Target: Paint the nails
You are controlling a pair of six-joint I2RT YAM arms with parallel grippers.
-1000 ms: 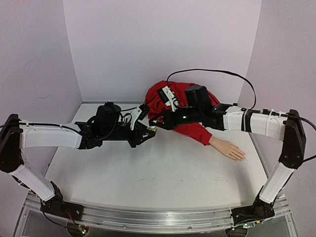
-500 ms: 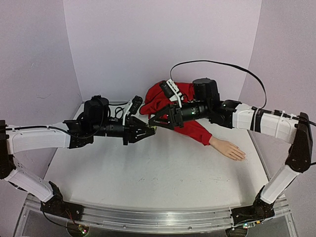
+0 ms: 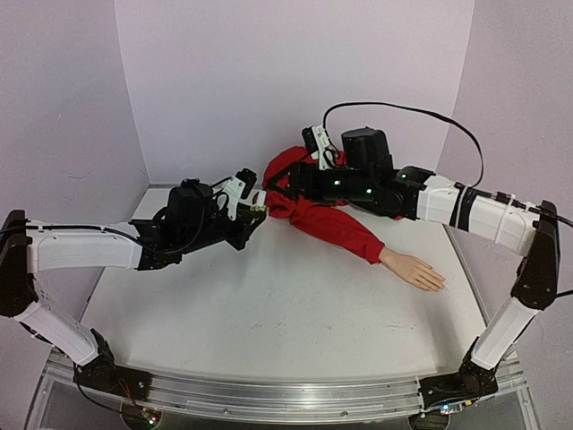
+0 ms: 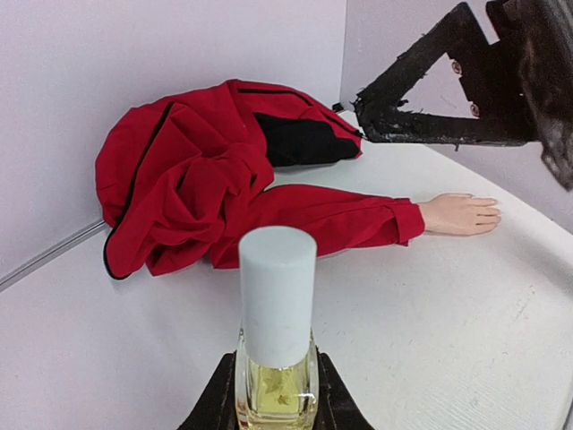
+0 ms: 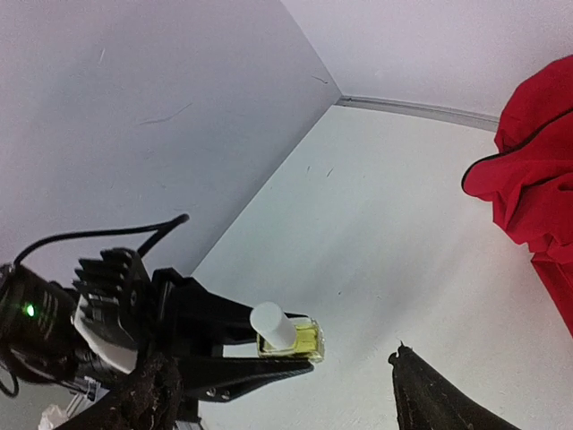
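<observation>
My left gripper (image 4: 276, 408) is shut on a small clear bottle (image 4: 275, 387) of yellowish liquid. The bottle's white cap (image 4: 277, 296) is on. From above, that gripper (image 3: 254, 213) hovers over the table left of the red jacket (image 3: 327, 219). My right gripper (image 5: 286, 403) is open and holds nothing. It hangs just above and right of the bottle (image 5: 293, 339), apart from it. One of its fingers (image 4: 430, 98) shows at the top right of the left wrist view. The pale mannequin hand (image 3: 414, 270) lies flat on the table at the right. Its nails (image 4: 491, 215) are too small to make out.
The red jacket (image 4: 197, 179) is bunched against the back wall, its sleeve stretching right to the hand. White walls close the table at the back and both sides. A black cable (image 3: 403, 112) arcs above the right arm.
My right gripper has opened, let go of the bottle's cap and pulled up and back towards the jacket. My left gripper has carried the bottle slightly back and left.
</observation>
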